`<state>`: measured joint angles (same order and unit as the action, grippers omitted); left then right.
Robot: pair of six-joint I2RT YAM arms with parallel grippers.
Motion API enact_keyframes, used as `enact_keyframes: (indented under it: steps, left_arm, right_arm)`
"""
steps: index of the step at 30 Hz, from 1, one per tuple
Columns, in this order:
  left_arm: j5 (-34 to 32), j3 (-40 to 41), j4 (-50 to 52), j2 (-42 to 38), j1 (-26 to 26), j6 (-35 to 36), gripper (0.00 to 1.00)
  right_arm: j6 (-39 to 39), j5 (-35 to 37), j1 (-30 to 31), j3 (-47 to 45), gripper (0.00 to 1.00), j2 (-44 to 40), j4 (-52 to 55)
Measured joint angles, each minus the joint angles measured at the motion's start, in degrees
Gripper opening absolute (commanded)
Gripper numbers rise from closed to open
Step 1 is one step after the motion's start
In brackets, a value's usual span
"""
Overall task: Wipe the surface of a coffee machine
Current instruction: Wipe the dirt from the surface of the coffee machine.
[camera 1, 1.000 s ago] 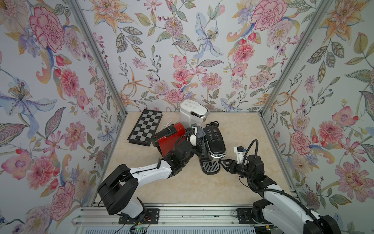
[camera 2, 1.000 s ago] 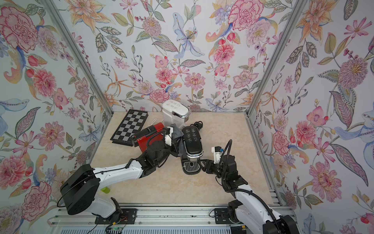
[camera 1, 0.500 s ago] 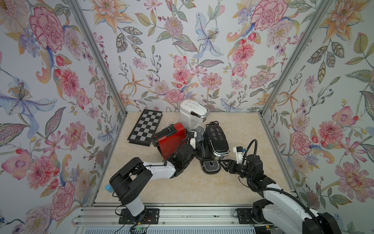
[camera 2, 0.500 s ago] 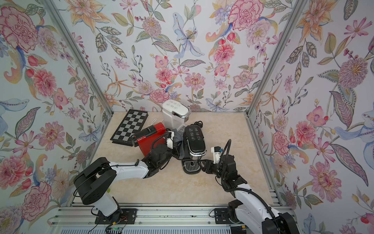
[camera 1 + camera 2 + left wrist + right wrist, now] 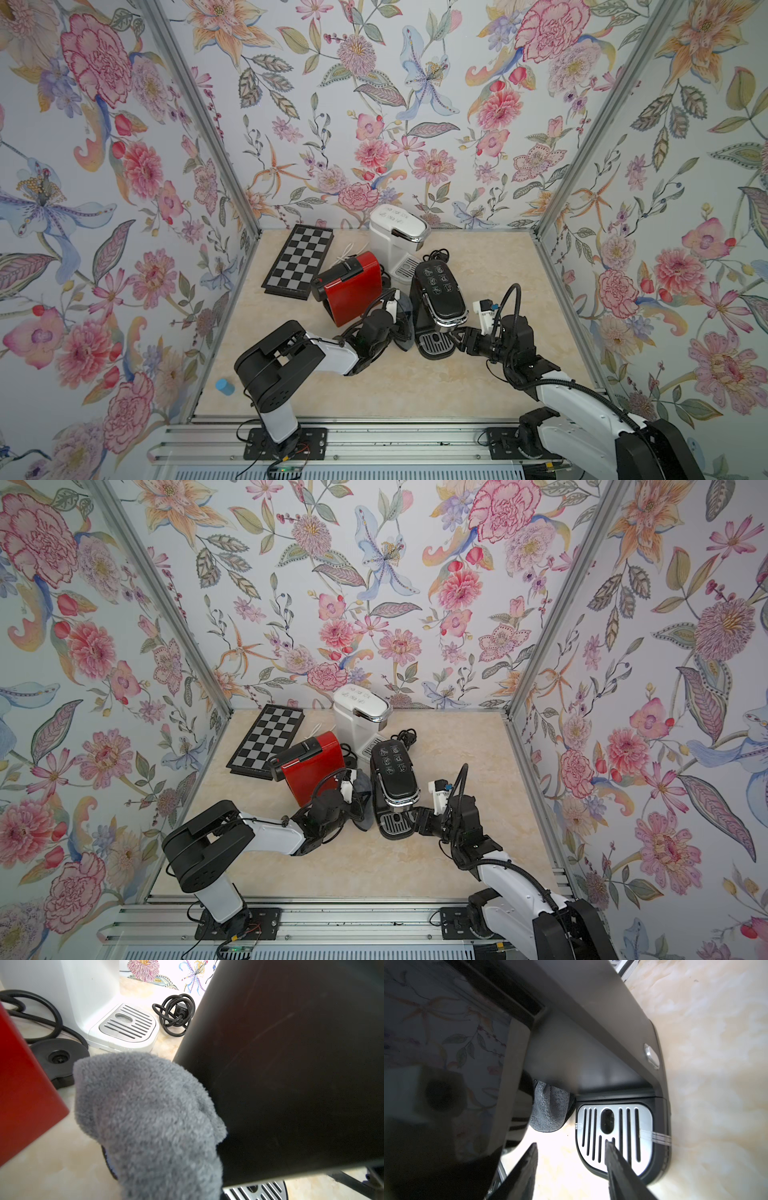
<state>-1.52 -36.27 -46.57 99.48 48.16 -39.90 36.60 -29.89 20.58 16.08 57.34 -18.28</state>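
A black coffee machine (image 5: 438, 299) (image 5: 395, 779) stands mid-table, its silver drip tray (image 5: 614, 1134) facing the front. My left gripper (image 5: 390, 328) is shut on a grey fluffy cloth (image 5: 149, 1118) (image 5: 361, 808), which is pressed against the machine's dark left side (image 5: 291, 1064); the cloth hides the fingers. My right gripper (image 5: 571, 1142) (image 5: 459, 334) is open, low at the machine's front right. One fingertip lies over the drip tray, the other over bare table. The cloth (image 5: 548, 1113) shows past the machine's base.
A red coffee machine (image 5: 353, 286) lies close on the left of the cloth, a white one (image 5: 395, 237) stands behind. A chessboard (image 5: 299, 262) lies at the back left, a coiled black cable (image 5: 174, 1014) behind the black machine, and a small blue cylinder (image 5: 224, 386) at the front left.
My left gripper has slid the cloth down and forward along the black machine's left side, and the left arm has folded in closer. The right arm has stayed put.
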Motion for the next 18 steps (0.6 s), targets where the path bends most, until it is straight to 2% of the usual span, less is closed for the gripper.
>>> enact_keyframes:
  steps: [8,18]
  left_arm:
    - [0.87,-2.25,2.99,-0.76,-0.07,0.04,0.00]
    - [0.94,-5.51,5.99,-10.27,0.13,0.96,0.00]
  right_arm:
    - [0.00,0.46,-0.02,0.00,0.54,0.00,0.17]
    - [0.00,0.46,0.24,0.00,0.54,0.63,-0.04]
